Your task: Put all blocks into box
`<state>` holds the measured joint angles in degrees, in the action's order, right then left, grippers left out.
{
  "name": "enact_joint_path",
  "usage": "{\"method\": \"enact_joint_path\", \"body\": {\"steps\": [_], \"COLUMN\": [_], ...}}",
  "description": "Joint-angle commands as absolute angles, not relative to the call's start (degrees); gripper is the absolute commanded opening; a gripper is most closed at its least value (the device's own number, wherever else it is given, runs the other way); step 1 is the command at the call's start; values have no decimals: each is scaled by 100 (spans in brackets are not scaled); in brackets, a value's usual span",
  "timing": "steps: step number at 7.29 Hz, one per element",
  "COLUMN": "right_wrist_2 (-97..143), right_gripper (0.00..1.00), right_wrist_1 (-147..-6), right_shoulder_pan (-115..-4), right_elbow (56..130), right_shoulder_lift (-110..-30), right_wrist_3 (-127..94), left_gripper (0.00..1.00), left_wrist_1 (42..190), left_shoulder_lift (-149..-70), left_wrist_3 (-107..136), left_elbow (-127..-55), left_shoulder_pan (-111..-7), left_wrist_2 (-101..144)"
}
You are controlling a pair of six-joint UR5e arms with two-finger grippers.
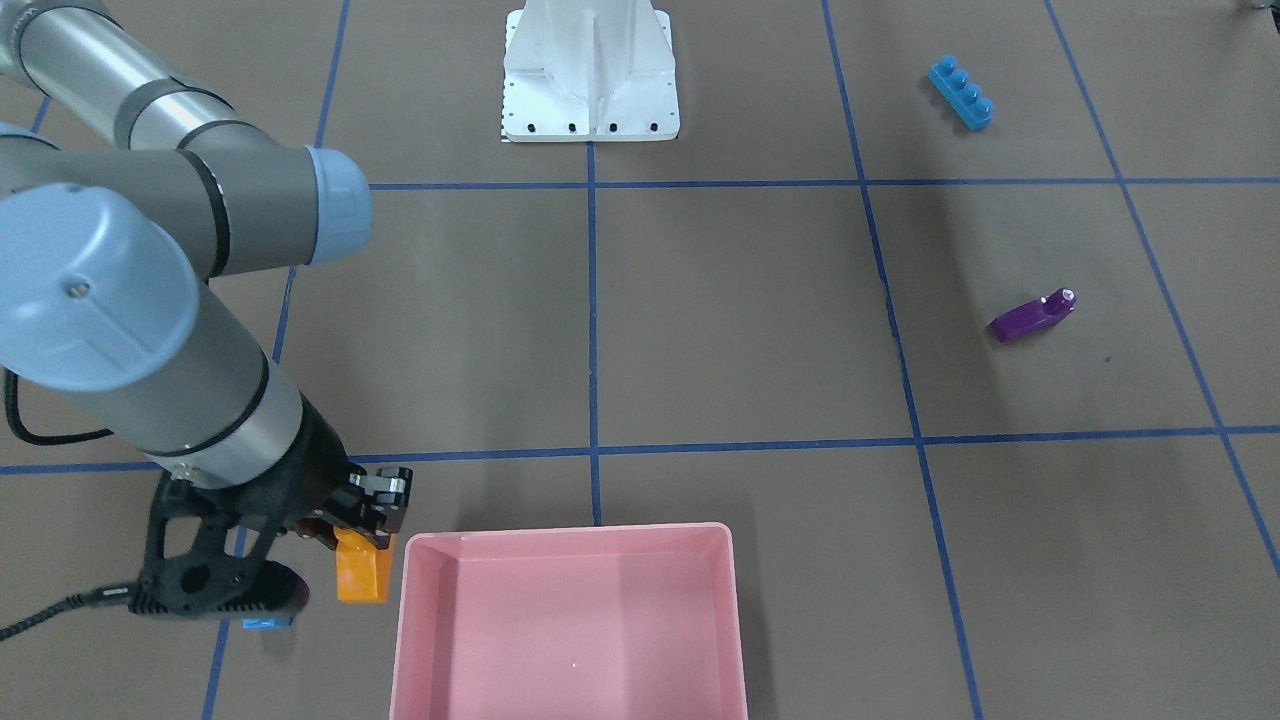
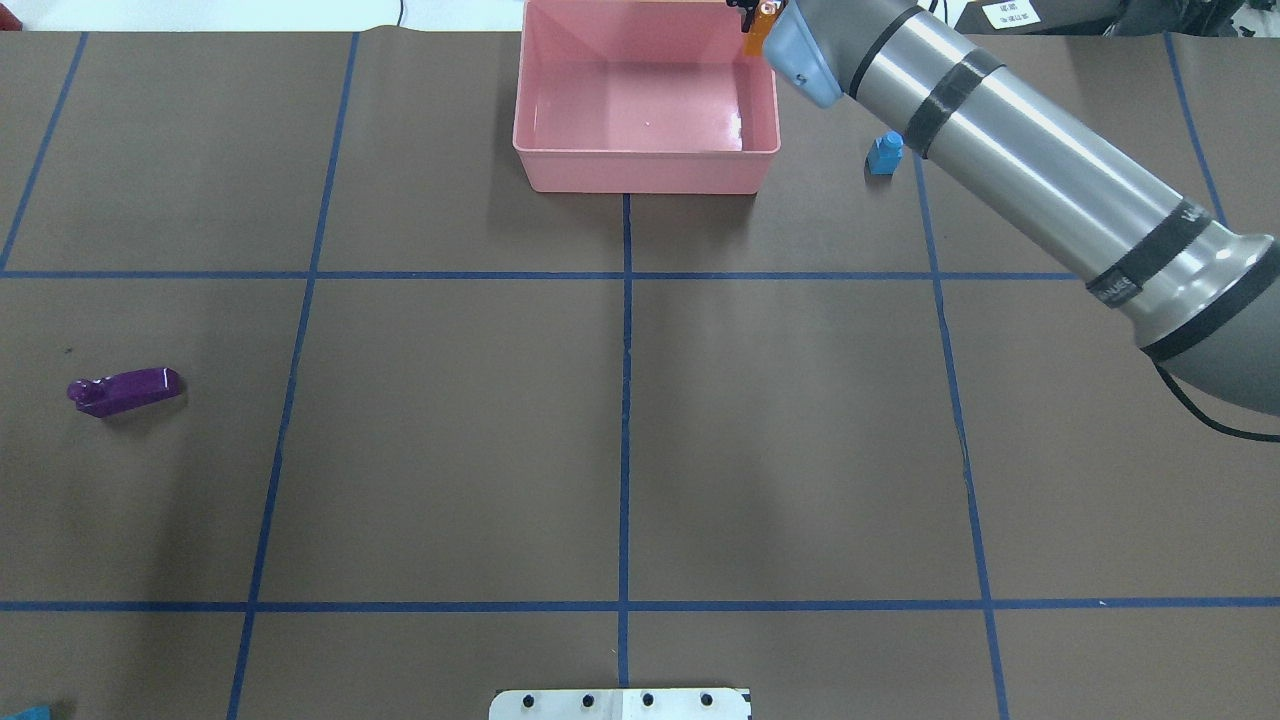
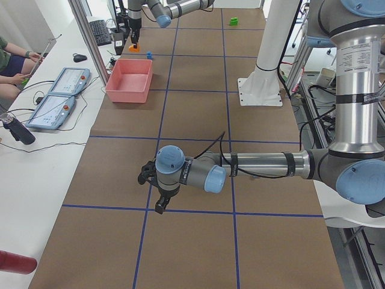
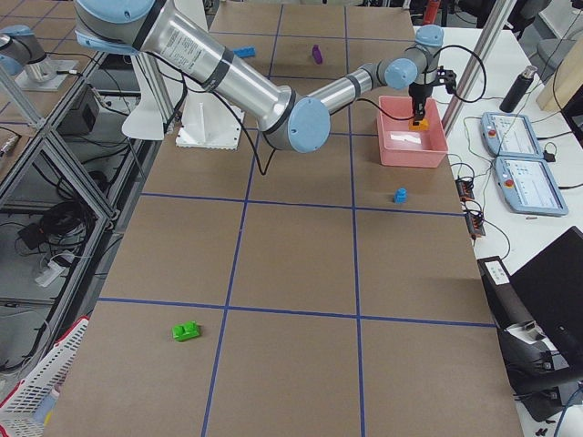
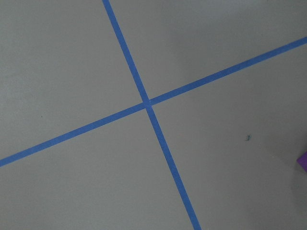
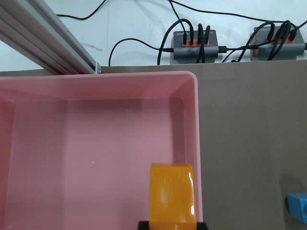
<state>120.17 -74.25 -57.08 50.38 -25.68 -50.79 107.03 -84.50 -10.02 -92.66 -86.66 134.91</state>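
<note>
Over the far right corner of the box (image 2: pixel 645 170), my right gripper (image 1: pixel 362 532) has its fingers clamped on the orange sloped block (image 6: pixel 172 194). They pinch its upper end, so most of the brick hangs below them. From the wrist camera the block sits right along the box's side wall. I cannot tell whether it is fully inside the rim line.

I judge the brick to be light, rigid plastic with a glossy, fairly slick skin. It is not fragile, so a short drop should do it no harm. The flat side faces are the place to hold it, not the slope or the studs.

No block lies in the box; its pink floor shows bare in every view that looks into it.

The small blue cube (image 2: pixel 885 153) stands on the tabletop (image 2: pixel 450 450) near the box, on my right side. The purple wedge (image 2: pixel 125 390) and the long blue bar (image 1: pixel 961 93) lie well apart on my left side, and the green block (image 4: pixel 188 331) sits far off to my right.

My left gripper (image 3: pixel 153 189) hovers well above the tabletop. I cannot tell whether its fingers are apart or together.
</note>
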Motion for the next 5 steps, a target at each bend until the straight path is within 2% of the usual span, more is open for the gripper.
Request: {"method": "enact_joint_path", "body": {"steps": [1,5], "right_wrist_2": [11594,11207], "right_gripper": [0,0], "right_wrist_1": [-6647,-6539], "right_shoulder_pan": [-5310,-5098], "right_elbow": [4290,4210], "right_shoulder_lift": [-2355,-2557], "right_wrist_3": [-5404,-5388], "left_gripper": [100,100], "left_wrist_1": [10714,10714], "left_shoulder_lift": [-8455,-8455], "left_wrist_3": [-1002,-1002], "left_elbow": [-9264,-9272], "left_shoulder_pan": [-8666,-8657], "left_wrist_2": [13491,13491]}}
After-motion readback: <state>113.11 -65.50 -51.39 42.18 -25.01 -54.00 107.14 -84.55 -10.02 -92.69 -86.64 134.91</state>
